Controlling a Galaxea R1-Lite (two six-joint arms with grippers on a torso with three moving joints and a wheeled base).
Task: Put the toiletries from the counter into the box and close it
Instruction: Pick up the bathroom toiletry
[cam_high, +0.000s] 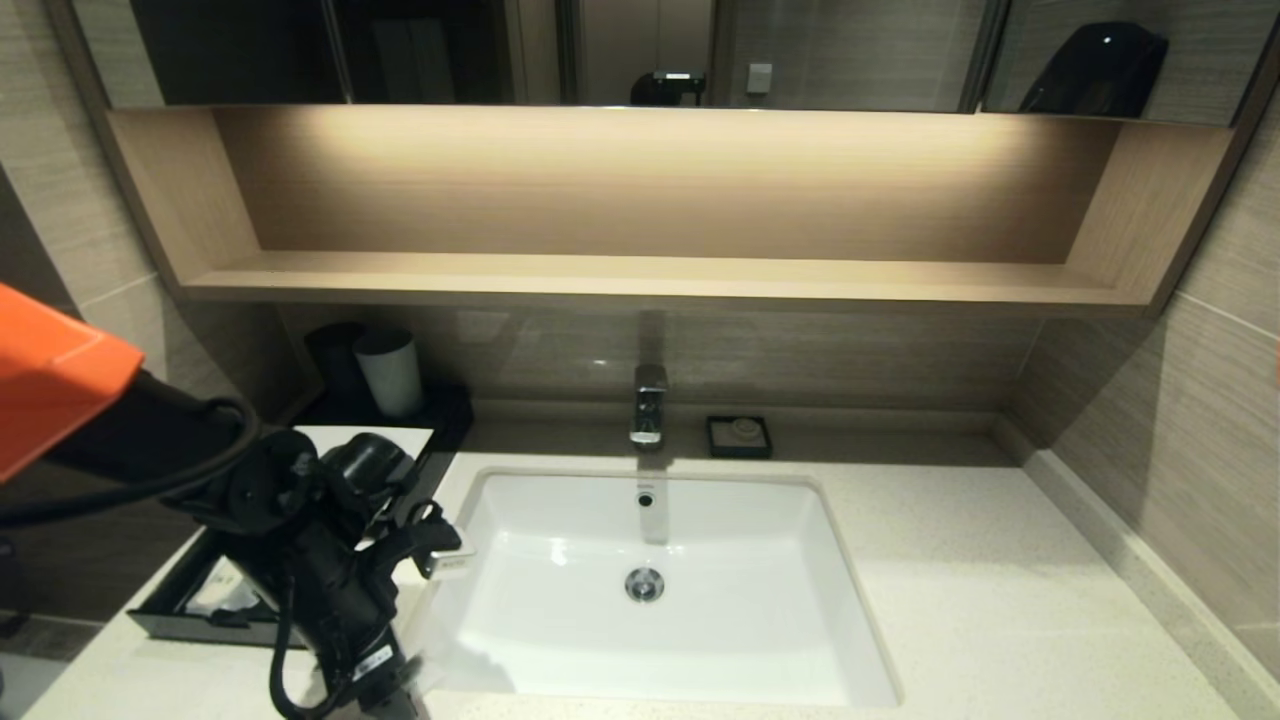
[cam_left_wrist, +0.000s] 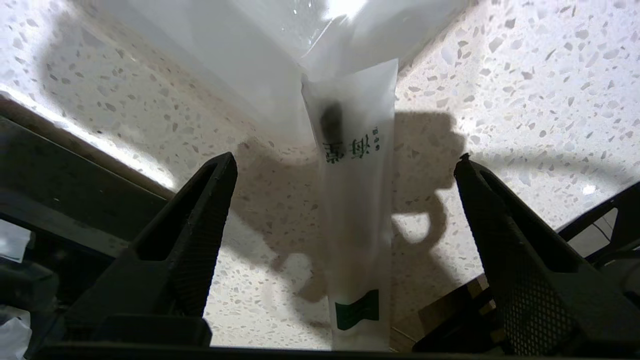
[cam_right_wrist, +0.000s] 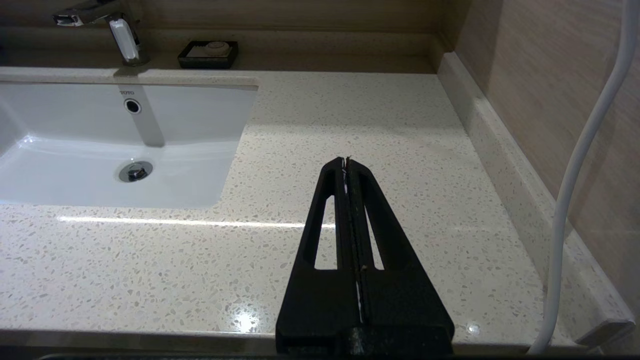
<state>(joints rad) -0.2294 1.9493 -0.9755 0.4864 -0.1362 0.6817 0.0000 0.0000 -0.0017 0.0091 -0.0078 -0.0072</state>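
head cam high, facing sink (cam_high: 660, 580); wrist cams low over counter (cam_right_wrist: 350, 115) (right shares sink, faucet (cam_right_wrist: 120, 35)).

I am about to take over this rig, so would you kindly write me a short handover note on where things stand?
Left gripper: jaws open, hovering over a slim packet with a green label, lying on the counter by the sink's left front corner; not gripped.
Right gripper: jaws shut, empty, parked above the counter right of the sink.
Box: left of the sink, drawer pulled out, some whitish wrap inside.
Left to do: grip this packet, put it in the drawer, check for others, close the drawer.
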